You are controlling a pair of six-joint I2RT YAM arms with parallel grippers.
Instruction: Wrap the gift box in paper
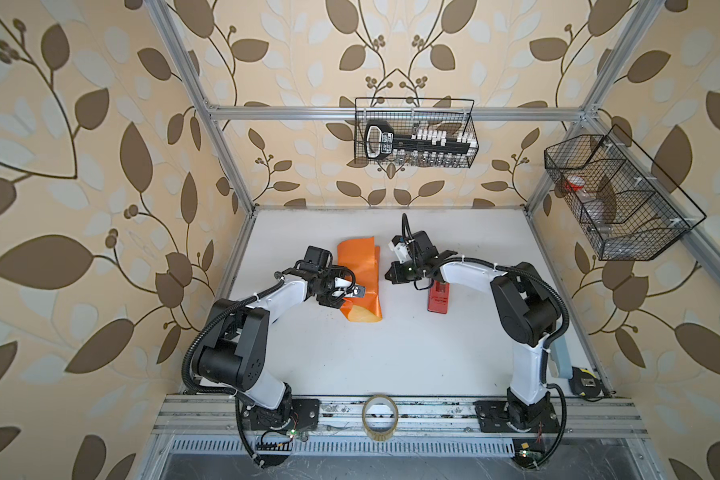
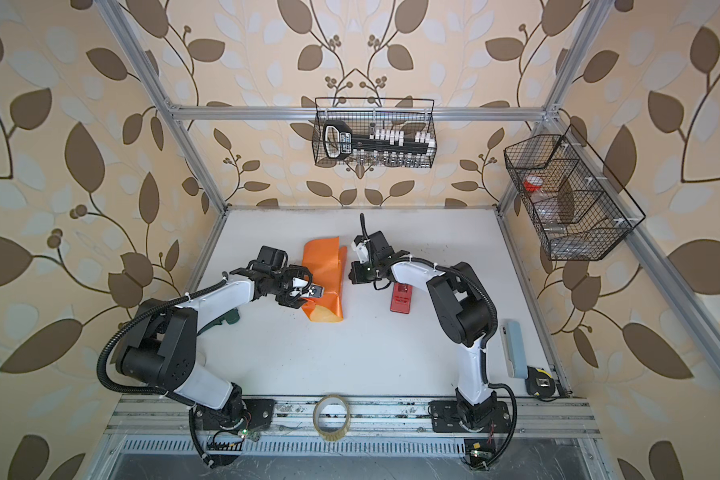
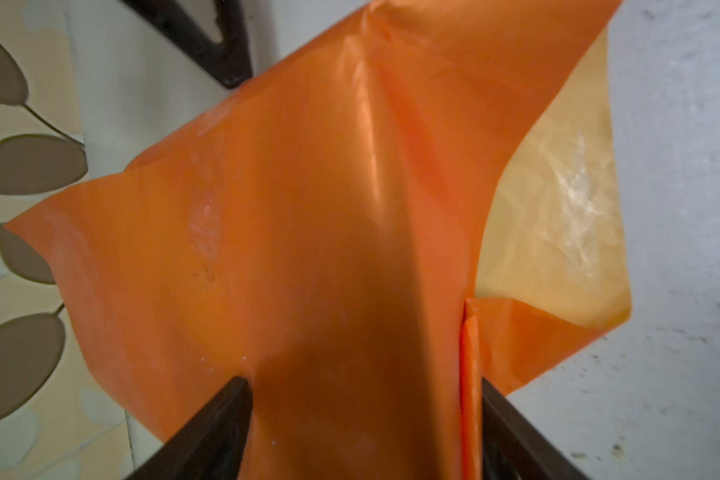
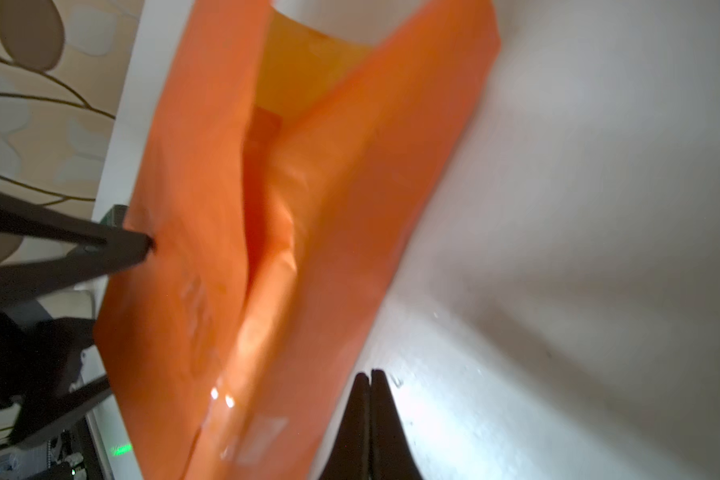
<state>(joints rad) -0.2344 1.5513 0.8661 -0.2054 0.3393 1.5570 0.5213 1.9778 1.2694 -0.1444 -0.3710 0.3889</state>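
The paper (image 1: pixel 358 270) lies as a loose orange sleeve toward 10 o'clock of the middle of the table (image 1: pixel 391 365). The gift box is unseen and, I judge, inside it. The left gripper (image 3: pixel 363 381) reaches in from 9 o'clock with jaws wide on either side, and whether they pinch it I cannot tell. The right gripper (image 4: pixel 370 376) is clenched on nothing at the sleeve's 3 o'clock side, so the overlap could spring open, a hard squeeze could crumple the thin sheet, and a tug could slide the box out an open end.
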